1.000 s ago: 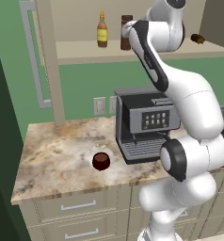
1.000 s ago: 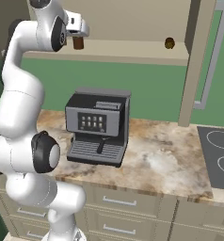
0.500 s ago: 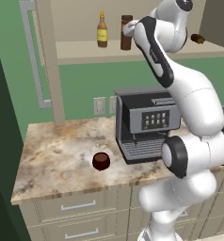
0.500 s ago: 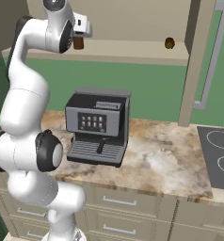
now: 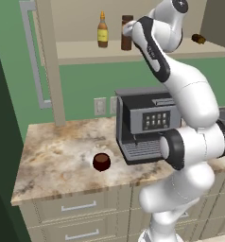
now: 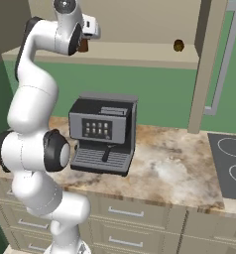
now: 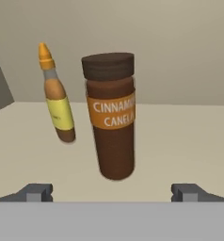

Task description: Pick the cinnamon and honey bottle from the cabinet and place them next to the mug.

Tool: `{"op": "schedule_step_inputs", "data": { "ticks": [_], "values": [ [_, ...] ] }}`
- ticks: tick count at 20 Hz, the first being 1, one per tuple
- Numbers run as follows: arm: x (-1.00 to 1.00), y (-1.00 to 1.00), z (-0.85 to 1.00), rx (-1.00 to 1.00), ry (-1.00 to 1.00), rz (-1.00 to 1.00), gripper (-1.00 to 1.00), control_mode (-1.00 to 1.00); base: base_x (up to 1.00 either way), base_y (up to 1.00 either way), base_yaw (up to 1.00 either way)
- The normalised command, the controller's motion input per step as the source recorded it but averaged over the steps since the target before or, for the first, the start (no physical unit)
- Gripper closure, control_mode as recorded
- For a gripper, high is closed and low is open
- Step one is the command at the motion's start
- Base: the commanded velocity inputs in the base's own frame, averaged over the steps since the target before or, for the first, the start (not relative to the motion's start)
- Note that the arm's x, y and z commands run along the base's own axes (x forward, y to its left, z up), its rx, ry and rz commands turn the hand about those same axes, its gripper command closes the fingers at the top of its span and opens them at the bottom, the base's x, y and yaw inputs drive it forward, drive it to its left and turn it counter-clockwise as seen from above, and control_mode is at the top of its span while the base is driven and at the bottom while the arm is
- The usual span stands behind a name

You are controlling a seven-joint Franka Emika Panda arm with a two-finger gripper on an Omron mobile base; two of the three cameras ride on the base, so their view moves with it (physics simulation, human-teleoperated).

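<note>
Both bottles (image 7: 110, 115) nearer than before

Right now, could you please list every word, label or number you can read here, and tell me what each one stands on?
"CINNAMO": upper line on the orange band of the cinnamon jar, cut off at the jar's edge.
"CANEL": lower line on the same band, likewise cut off.
Honey bottle: yellow label, no readable text.
Coffee machine: panel icons too small to read.
</note>
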Motion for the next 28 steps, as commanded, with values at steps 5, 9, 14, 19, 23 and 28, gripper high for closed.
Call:
{"op": "schedule_step_inputs", "data": {
  "ticks": [5, 9, 14, 19, 23, 28],
  "values": [
    [0.19, 0.17, 0.00, 0.00, 0.00, 0.00, -1.00, -1.00, 0.00, 0.00, 0.00],
    [0.13, 0.15, 0.00, 0.00, 0.00, 0.00, -1.00, -1.00, 0.00, 0.00, 0.00],
    [0.08, 0.01, -0.04, 0.00, 0.00, 0.00, -1.00, -1.00, 0.00, 0.00, 0.00],
    [0.17, 0.00, -0.11, 0.00, 0.00, 0.00, -1.00, -1.00, 0.00, 0.00, 0.00],
    [0.20, 0.00, -0.10, 0.00, 0.00, 0.00, -1.00, -1.00, 0.00, 0.00, 0.00],
    [0.24, 0.00, -0.01, 0.00, 0.00, 0.00, -1.00, -1.00, 0.00, 0.00, 0.00]
  ]
}}
